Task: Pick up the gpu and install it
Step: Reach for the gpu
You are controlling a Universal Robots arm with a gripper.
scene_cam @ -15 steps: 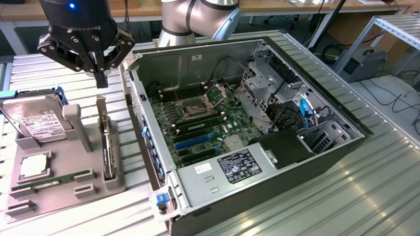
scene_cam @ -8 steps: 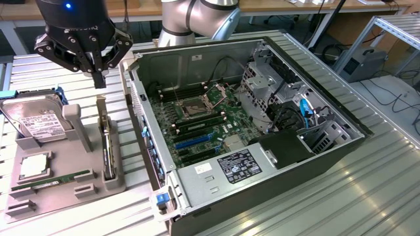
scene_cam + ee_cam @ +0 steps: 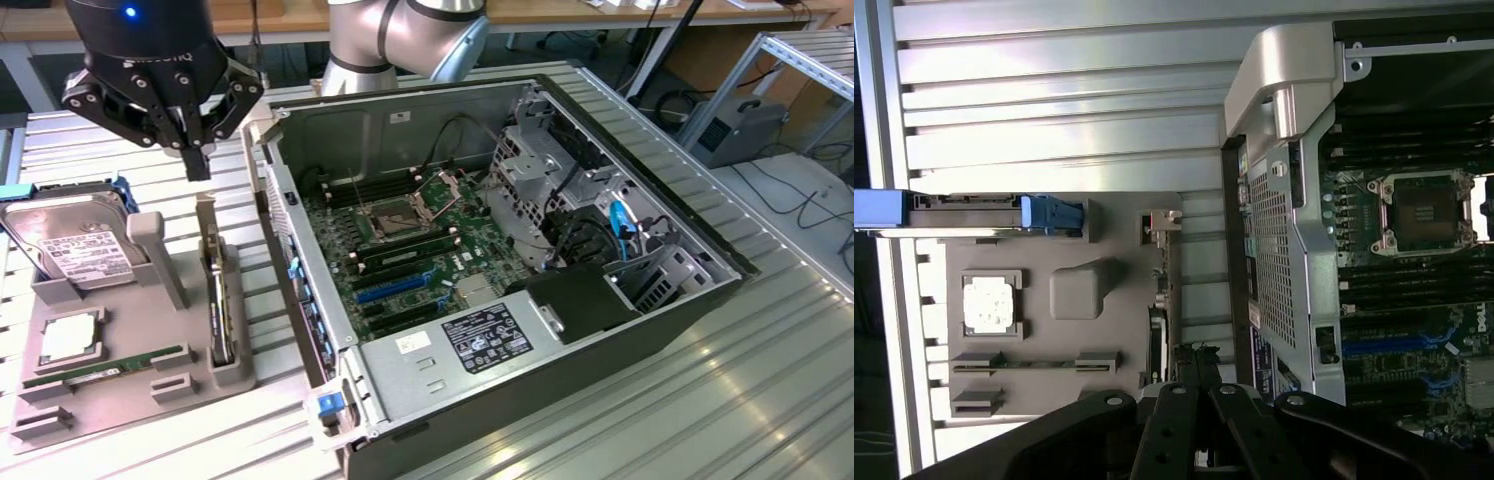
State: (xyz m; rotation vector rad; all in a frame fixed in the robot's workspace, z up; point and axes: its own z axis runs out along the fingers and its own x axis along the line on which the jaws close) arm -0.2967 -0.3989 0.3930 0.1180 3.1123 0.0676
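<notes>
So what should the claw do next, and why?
Probably open up first. The claw is shut and hangs empty above the gpu, which stands on edge in the grey holder; a shut claw could not straddle the card.

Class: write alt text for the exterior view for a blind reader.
A shut black robot gripper hangs above a grey holder tray where the thin dark gpu card stands on edge. An open grey computer case, motherboard exposed, lies to the exterior view's right.

Open PC case (image 3: 387,125); hard drive (image 3: 74,245), memory stick (image 3: 120,364) on grey holder (image 3: 127,408).
</notes>
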